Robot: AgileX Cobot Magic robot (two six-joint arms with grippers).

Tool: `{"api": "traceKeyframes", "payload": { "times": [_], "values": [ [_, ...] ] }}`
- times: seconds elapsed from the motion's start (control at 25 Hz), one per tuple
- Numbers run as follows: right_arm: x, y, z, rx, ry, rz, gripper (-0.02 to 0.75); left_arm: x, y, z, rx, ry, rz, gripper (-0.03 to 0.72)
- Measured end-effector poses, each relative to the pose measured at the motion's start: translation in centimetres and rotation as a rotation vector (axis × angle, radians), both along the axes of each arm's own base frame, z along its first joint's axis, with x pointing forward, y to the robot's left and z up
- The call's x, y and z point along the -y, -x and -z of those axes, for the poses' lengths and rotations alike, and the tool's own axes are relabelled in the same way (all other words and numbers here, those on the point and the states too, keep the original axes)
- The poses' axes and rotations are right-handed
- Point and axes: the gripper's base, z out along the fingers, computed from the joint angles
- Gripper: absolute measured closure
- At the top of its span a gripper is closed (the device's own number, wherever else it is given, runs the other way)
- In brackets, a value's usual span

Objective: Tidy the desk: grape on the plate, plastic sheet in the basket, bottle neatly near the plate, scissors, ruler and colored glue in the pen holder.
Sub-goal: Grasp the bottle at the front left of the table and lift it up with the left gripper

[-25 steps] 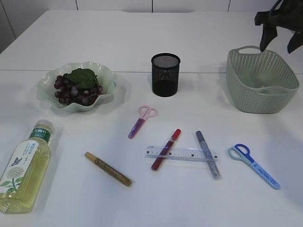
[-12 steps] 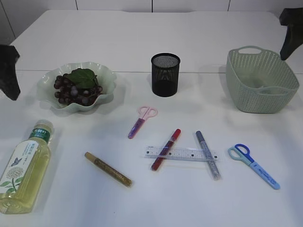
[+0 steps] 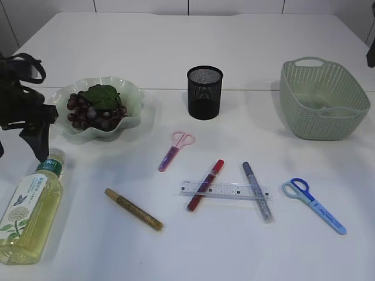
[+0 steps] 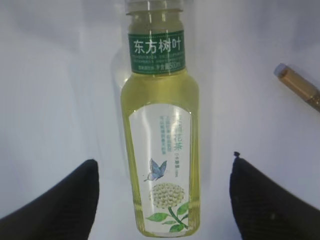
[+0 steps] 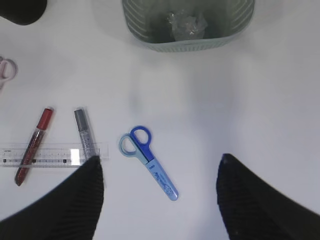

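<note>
Your left gripper (image 4: 162, 200) hangs over the bottle (image 4: 161, 135) with its jaws spread wide, one finger on each side of the bottle's body and neither touching it; the bottle lies on its side on the white table (image 3: 246, 246), its cap end pointing toward the plate (image 3: 132, 120). In the exterior view that arm stands at the left edge, just above the bottle's cap. The grape (image 3: 88, 111) sits on the plate under a green leaf. Your right gripper (image 5: 160, 200) is also spread wide and holds nothing; it hovers above the blue scissors (image 5: 148, 161), which lie flat between its fingers but well below them. Looking down from that wrist you see the crumpled plastic sheet (image 5: 186, 22) inside the basket (image 5: 150, 42). Near the table's middle the ruler (image 3: 225, 190) lies across the red glue pen (image 3: 205, 184) and the grey glue pen (image 3: 257, 191). The pink scissors (image 3: 176, 150) lie nearer the pen holder (image 3: 205, 92), and the gold glue pen (image 3: 133, 209) lies apart, to the bottle's right.
</note>
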Motion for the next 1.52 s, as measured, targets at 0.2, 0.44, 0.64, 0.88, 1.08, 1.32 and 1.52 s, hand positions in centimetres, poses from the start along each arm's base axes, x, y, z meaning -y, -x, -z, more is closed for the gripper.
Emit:
{"api": "traceKeyframes", "payload": {
  "times": [0.2,0.44,0.64,0.88,1.08,1.32,1.52],
  "values": [
    [0.0,0.3,-0.4,0.011,0.000,0.000,0.194,0.1,-0.6,2.0,-0.052,-0.011,0.000,0.096],
    [0.0,0.4,-0.5,0.017,-0.002,0.000,0.194,0.1,-1.0,4.0,-0.101,-0.029,0.003,0.097],
    [-0.1,0.4,-0.5,0.017,-0.004,0.000,0.194,0.0,-1.3,5.1,-0.128,-0.043,0.005,0.097],
    [-0.1,0.4,-0.5,0.015,-0.005,-0.001,0.195,0.0,-1.5,6.1,-0.153,-0.037,-0.004,0.097],
    [-0.1,0.4,-0.5,0.016,-0.004,-0.003,0.194,0.4,-1.7,7.1,-0.165,-0.002,-0.024,0.097],
    [-0.1,0.4,-0.5,0.016,-0.004,-0.003,0.194,0.3,-1.8,8.4,-0.198,-0.007,-0.027,0.097],
    [-0.1,0.4,-0.5,0.016,-0.004,-0.003,0.195,0.3,-2.0,9.5,-0.209,-0.014,-0.028,0.097]
  ]
}}
